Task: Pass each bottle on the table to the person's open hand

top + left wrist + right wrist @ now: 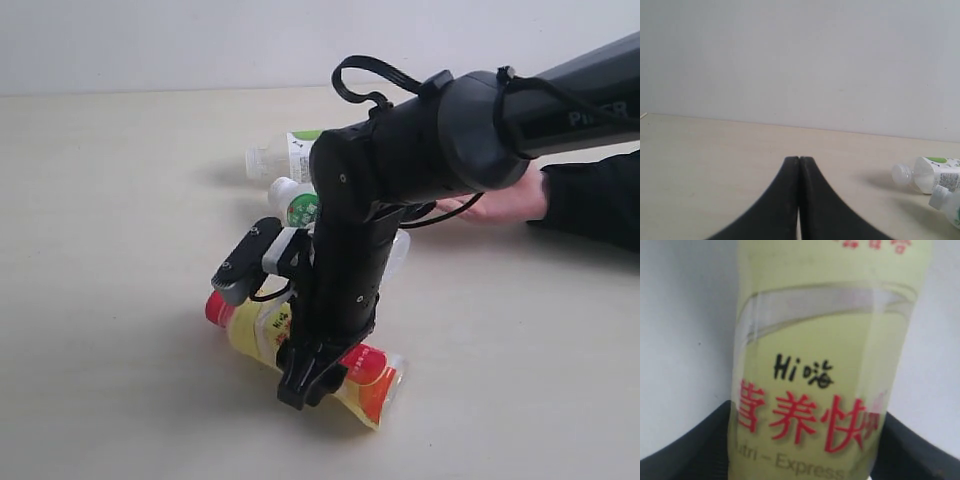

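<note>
— How much of the handover can be counted as done?

— None, as far as can be seen. All three bottles are pictured lying on the bench (100, 200), and the person's hand (500, 203) is held open at the far right, resting low, with nothing visible in it, though part of it is hidden by the arm. The first pick is judged to be in hand. The right end effector (305, 385) is lowered across the yellow-labelled bottle (255, 330), and in the right wrist view its dark fingers are seen against both sides of the label, so a grip appears to be made. The bottle is not yet lifted. The left end effector (799, 161) is kept closed and empty, well apart from the bottles.

— And what is being handled?

— Small plastic bottles, round-bodied and smooth. The gripped one is wrapped in a glossy yellow film printed in red and black, with a red cap. Further back are the white bottle (298, 207) with its green round logo and the clear bottle with the white-green label (285, 155). The bench is matt, pale and faintly grained.
</note>
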